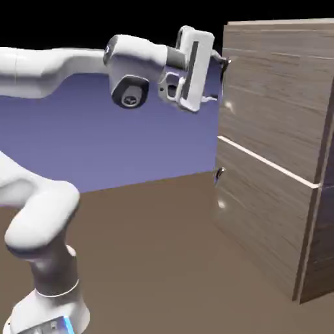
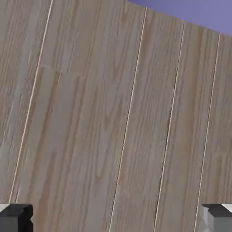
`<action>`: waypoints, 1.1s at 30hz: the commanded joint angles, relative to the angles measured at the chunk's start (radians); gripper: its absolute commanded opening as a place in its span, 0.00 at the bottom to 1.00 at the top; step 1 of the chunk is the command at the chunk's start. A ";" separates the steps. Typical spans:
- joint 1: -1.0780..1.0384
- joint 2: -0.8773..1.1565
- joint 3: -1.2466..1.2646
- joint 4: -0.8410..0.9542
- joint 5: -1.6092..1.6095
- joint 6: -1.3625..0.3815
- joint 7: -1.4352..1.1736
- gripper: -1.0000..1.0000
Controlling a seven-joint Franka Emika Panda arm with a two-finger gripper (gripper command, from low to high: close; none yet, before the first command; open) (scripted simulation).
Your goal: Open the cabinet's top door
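The cabinet [image 1: 314, 248] stands at the right of the exterior view, in grey-brown wood grain. Its top door [image 1: 274, 98] is the larger panel above a pale seam [image 1: 267, 163], and it lies flush with the front. My gripper [image 1: 218, 79] is level with the door's left edge, fingers pointing at it and almost touching. A dark bit at that edge [image 1: 224, 65] may be the handle; the hand hides most of it. In the hand view the door's wood [image 2: 118, 113] fills the picture. The gripper [image 2: 116, 218] is open, its two grey fingertips [image 2: 16, 217] far apart with only wood between them.
Below the seam sits the shorter lower panel [image 1: 261, 215], with a small dark handle [image 1: 220, 174] at its left edge. The brown table [image 1: 163, 248] runs from the robot's base to the cabinet. A blue-violet backdrop shows behind the arm and in the hand view's top right corner.
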 commanded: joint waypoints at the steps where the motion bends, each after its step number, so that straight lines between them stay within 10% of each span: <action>1: -0.024 -0.013 0.025 0.014 0.044 -0.001 0.043 0.50; 33: -0.779 -0.342 0.712 0.512 1.161 -0.057 1.132 0.50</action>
